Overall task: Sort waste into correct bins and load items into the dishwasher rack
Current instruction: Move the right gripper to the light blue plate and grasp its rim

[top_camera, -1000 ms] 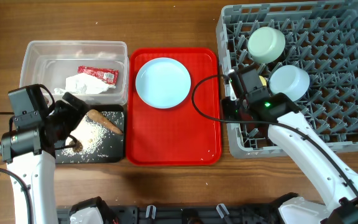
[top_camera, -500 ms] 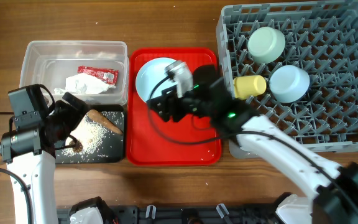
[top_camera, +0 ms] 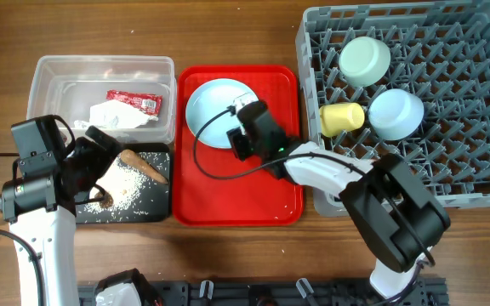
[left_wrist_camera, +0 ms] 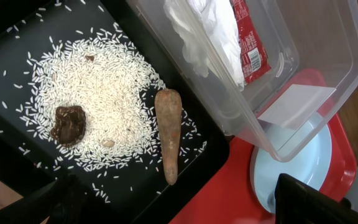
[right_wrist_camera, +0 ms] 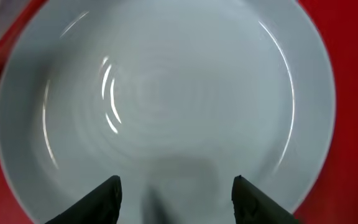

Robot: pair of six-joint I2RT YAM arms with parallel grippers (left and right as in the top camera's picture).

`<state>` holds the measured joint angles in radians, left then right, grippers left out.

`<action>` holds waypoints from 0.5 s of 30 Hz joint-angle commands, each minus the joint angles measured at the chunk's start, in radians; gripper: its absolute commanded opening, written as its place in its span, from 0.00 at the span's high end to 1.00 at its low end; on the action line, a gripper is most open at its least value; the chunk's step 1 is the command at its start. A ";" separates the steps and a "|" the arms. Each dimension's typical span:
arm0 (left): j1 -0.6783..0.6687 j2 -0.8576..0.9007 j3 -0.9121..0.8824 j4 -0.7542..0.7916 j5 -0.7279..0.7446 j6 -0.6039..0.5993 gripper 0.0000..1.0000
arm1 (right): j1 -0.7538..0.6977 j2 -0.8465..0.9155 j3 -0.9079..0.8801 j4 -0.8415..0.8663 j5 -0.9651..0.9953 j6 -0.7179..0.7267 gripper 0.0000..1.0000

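Three dishes already stand in the dishwasher rack (top_camera: 449, 161) at 2 o'clock: green bowl (top_camera: 365, 59), blue bowl (top_camera: 395, 113), yellow cup (top_camera: 342, 118). Only the plate (top_camera: 211, 106) remains, flat on the red tray (top_camera: 236, 191) near 12 o'clock. Your right hand (right_wrist_camera: 176, 186) hovers over its 5 o'clock rim, fingers apart and empty, probably to pinch that edge. Your left hand (top_camera: 96, 157) hangs wide open over the black tray (top_camera: 134, 208) at 9 o'clock.

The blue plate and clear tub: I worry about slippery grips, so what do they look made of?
Blue plate: smooth and glossy, perhaps melamine or glazed ceramic, given its streaky highlights. Clear tub: thin transparent plastic; its contents show through the walls.
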<state>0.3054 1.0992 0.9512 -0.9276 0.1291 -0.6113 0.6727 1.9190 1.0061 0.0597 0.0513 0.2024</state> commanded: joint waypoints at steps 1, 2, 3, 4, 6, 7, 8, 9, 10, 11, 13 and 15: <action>0.005 -0.003 0.001 0.000 0.005 -0.006 0.00 | -0.023 0.010 0.003 -0.114 -0.042 0.045 0.37; 0.005 -0.003 0.001 0.000 0.005 -0.006 0.00 | -0.027 0.010 0.003 -0.163 -0.041 0.045 0.35; 0.005 -0.003 0.001 0.000 0.005 -0.006 0.00 | -0.032 0.010 0.003 -0.202 -0.042 0.047 0.35; 0.005 -0.003 0.001 0.000 0.005 -0.006 0.00 | -0.035 0.007 0.003 -0.242 -0.040 0.067 0.35; 0.005 -0.003 0.001 0.000 0.005 -0.006 0.00 | -0.039 -0.010 0.003 -0.303 -0.037 0.102 0.35; 0.005 -0.003 0.001 0.000 0.005 -0.006 0.00 | -0.039 -0.028 0.003 -0.323 -0.037 0.115 0.35; 0.005 -0.003 0.001 0.000 0.005 -0.006 0.00 | -0.039 -0.056 0.005 -0.348 -0.033 0.116 0.36; 0.005 -0.003 0.001 0.000 0.005 -0.006 0.00 | -0.038 -0.085 0.008 -0.365 -0.027 0.115 0.36; 0.005 -0.003 0.001 0.000 0.005 -0.006 0.00 | -0.038 -0.117 0.010 -0.371 -0.022 0.114 0.36; 0.005 -0.003 0.001 0.000 0.005 -0.007 0.00 | -0.038 -0.164 0.011 -0.364 -0.023 0.112 0.36; 0.005 -0.003 0.001 0.000 0.006 -0.007 0.00 | -0.037 -0.252 0.011 -0.335 -0.035 0.110 0.35; 0.005 -0.003 0.001 0.000 0.005 -0.007 0.00 | -0.021 -0.329 0.011 -0.287 -0.128 0.081 0.34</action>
<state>0.3054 1.0992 0.9512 -0.9276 0.1291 -0.6113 0.6388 1.7020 1.0168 -0.2703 0.0181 0.2943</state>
